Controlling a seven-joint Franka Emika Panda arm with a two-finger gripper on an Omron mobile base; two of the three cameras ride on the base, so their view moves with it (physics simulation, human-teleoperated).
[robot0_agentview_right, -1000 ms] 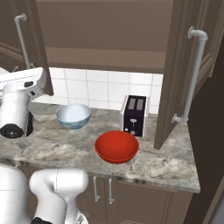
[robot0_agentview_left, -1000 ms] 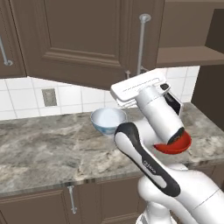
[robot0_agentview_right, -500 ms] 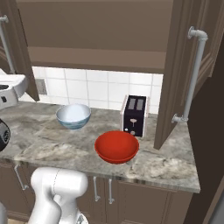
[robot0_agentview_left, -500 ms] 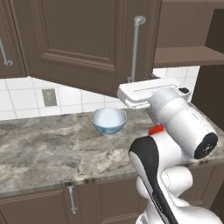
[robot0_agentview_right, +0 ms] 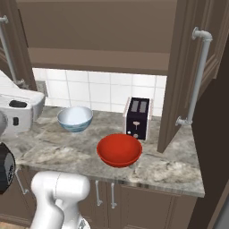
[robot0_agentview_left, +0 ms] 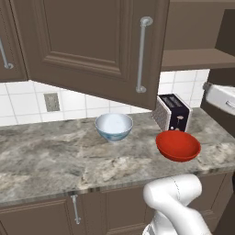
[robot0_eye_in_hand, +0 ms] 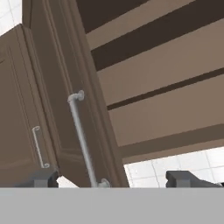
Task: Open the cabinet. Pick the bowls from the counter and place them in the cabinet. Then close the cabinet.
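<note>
Cabinet doors open, both bowls on the worktop.

The tool [robot0_eye_in_hand: 117,179] is spread wide and grasps nothing; it looks up at the cabinet [robot0_eye_in_hand: 166,87], well back from the left door's silver bar handle [robot0_eye_in_hand: 85,140]. The white bowl with blue pattern [robot0_agentview_left: 114,127] sits near the worktop's [robot0_agentview_left: 50,158] back edge. The red bowl [robot0_agentview_left: 178,145] sits near the front edge, just in front of the black toaster [robot0_agentview_left: 171,113]. The brown shelf [robot0_agentview_right: 98,60] inside holds no bowl.
</note>
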